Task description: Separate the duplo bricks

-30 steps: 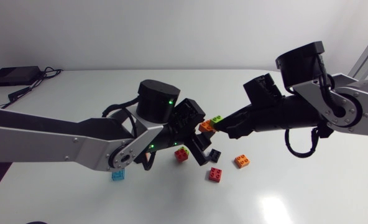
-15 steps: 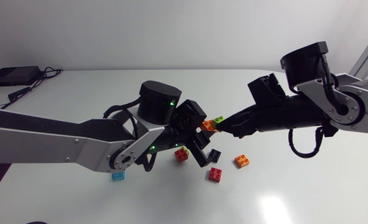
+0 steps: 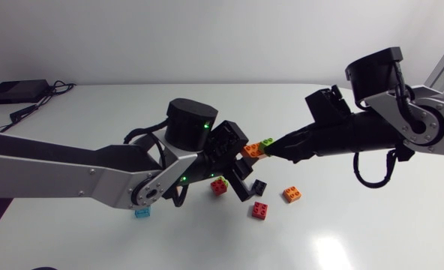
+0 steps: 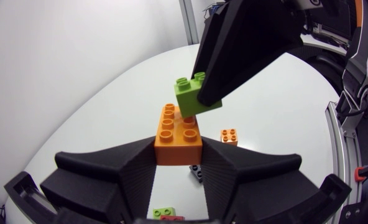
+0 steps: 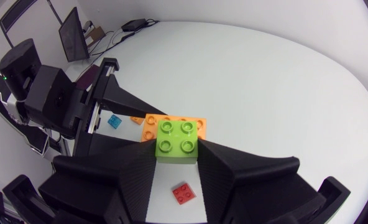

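Above the table's middle, an orange brick [image 3: 250, 150] [image 4: 178, 130] sits between the fingers of my left gripper [image 3: 244, 156] [image 4: 178, 154], which is shut on it. A small green brick [image 3: 268, 142] [image 4: 193, 98] [image 5: 176, 142] rests tilted on the orange brick's studded top. My right gripper [image 3: 274, 145] [image 5: 176, 160] is shut on the green brick from the other side. In the right wrist view the orange brick [image 5: 153, 126] shows just behind the green one. Whether the two bricks are still locked together I cannot tell.
Loose bricks lie on the white table [image 3: 357, 240] under the grippers: a red-and-green pair [image 3: 219, 184], a black one [image 3: 259, 187], a red one [image 3: 260, 210], an orange one [image 3: 292, 194] and a blue one [image 3: 142, 212]. A black box [image 3: 16, 91] with cables sits at the back left.
My left gripper has shut on the orange brick. The right arm has drawn back slightly to the right, with the green brick in its gripper.
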You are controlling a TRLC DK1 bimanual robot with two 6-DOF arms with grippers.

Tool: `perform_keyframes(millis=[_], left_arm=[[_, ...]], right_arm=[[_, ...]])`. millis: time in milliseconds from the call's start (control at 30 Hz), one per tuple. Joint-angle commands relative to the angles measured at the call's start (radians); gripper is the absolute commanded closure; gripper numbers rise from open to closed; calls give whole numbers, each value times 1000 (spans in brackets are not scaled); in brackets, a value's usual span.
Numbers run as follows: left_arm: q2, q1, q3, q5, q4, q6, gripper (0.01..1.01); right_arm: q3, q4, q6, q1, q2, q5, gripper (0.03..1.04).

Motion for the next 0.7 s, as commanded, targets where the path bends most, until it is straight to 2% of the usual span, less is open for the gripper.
perform_keyframes(millis=[0, 167, 233, 533, 667], left_arm=[[-18, 12, -25, -4, 8, 11, 698], [-17, 38, -24, 11, -9, 2, 698], [-17, 75, -16, 26, -19, 3, 698], [16, 407, 13, 154, -64, 83, 698], [11, 519, -7, 220, -115, 106, 697]], right_arm=[[7, -7, 2, -7, -36, -3, 761], [-36, 40, -18, 5, -132, 74, 761], [-37, 42, -27, -3, -136, 79, 761], [-59, 39, -67, -33, -121, 77, 761], [-62, 40, -73, -33, -104, 76, 761]])
